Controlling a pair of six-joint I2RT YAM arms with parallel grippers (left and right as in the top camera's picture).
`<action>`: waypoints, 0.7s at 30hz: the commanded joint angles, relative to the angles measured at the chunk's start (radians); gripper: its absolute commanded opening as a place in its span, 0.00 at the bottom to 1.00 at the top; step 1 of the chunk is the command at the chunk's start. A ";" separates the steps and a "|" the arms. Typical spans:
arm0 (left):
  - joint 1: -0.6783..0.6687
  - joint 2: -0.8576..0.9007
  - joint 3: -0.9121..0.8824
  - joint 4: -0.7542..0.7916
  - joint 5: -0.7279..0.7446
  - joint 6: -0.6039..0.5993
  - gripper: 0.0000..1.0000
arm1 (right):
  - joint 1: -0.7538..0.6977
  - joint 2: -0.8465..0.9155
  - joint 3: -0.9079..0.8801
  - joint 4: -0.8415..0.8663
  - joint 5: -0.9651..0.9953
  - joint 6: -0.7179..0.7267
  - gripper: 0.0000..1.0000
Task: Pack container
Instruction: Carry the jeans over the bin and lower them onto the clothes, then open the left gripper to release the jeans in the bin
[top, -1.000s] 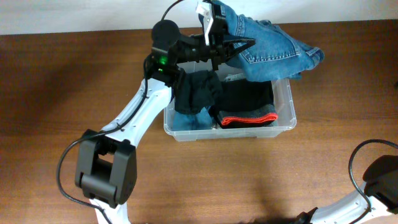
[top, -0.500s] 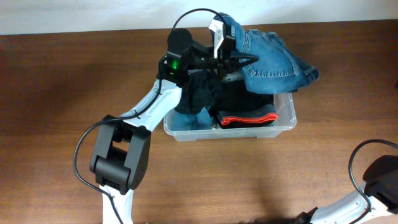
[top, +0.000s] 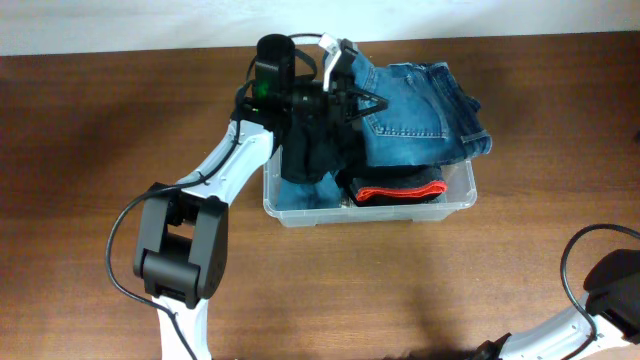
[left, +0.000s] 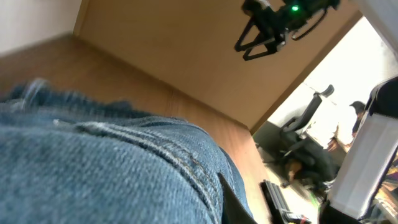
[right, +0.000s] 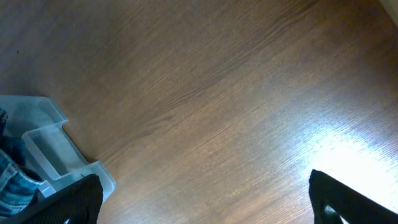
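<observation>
container (top: 459, 186): clear plastic, smooth, glossy
jeans (top: 410, 120): blue denim cloth, woven, matt
table (top: 100, 150): brown wood, grained, faint sheen

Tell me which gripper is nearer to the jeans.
Left. The left gripper is shut on the left edge of the jeans, above the container. The right gripper hangs open over bare table, well away from them.
</observation>
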 joint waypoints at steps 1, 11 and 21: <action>0.019 -0.013 0.035 -0.096 0.018 0.072 0.11 | 0.001 0.001 0.002 0.000 0.002 -0.002 0.98; 0.024 -0.013 0.035 -0.480 -0.143 0.259 0.16 | 0.001 0.001 0.002 0.001 0.002 -0.002 0.98; 0.070 -0.013 0.035 -0.642 -0.166 0.258 0.06 | 0.001 0.001 0.002 0.000 0.002 -0.002 0.98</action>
